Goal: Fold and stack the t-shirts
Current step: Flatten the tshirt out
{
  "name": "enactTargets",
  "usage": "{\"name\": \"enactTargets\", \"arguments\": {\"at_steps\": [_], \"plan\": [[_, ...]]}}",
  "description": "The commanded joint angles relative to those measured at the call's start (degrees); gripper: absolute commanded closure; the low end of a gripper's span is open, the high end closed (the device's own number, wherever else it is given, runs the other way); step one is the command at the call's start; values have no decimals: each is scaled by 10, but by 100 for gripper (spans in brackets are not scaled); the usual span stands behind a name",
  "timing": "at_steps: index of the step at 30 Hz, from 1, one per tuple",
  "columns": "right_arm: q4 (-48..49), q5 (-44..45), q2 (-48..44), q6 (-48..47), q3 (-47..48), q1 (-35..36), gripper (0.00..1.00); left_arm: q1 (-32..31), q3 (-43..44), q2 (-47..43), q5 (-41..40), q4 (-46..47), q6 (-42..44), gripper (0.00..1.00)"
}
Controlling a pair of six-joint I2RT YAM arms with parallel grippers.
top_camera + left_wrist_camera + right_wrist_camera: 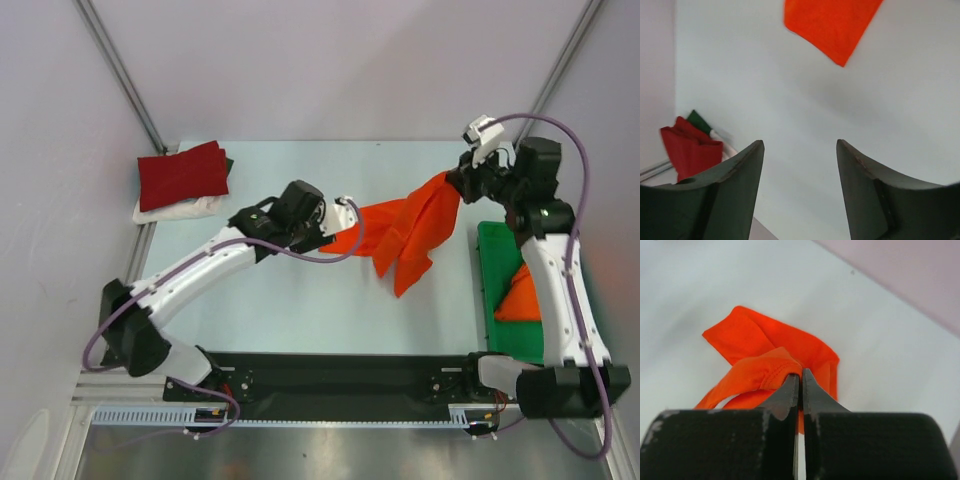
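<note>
A bright orange t-shirt [415,225] hangs bunched above the table's middle right. My right gripper [458,183] is shut on a stitched edge of it, seen in the right wrist view [801,372], with the cloth [765,340] drooping below. My left gripper [338,222] is at the shirt's left end; in the left wrist view it [799,145] is open and empty, with an orange corner [832,22] ahead. A folded dark red t-shirt [183,172] lies on a folded white one [175,208] at the back left.
A green plastic bin [505,260] stands at the right edge under the right arm, with another orange t-shirt [520,298] in it. A dark green cloth edge [229,160] shows behind the red stack, which also appears in the left wrist view [690,147].
</note>
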Motion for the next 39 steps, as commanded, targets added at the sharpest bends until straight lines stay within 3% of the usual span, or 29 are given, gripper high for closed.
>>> {"name": "enactTargets", "arguments": {"at_steps": [1,4,8,16,24,31,39], "plan": [[15,4,97,41,15,-3,100,-3,-34,72,32,69,-1,34],[18,9,131,40,36,-6,100,-2,-31,133,41,114,0,42],[10,16,158,40,59,-12,100,-1,-23,184,69,144,8,46],[-2,27,175,52,83,-12,100,6,-8,257,96,173,20,47],[4,34,174,62,79,-11,100,37,77,335,119,132,-1,48],[-1,35,184,64,80,-10,100,45,115,361,121,124,0,49],[3,41,201,59,94,-11,100,52,56,313,124,129,3,49]]}}
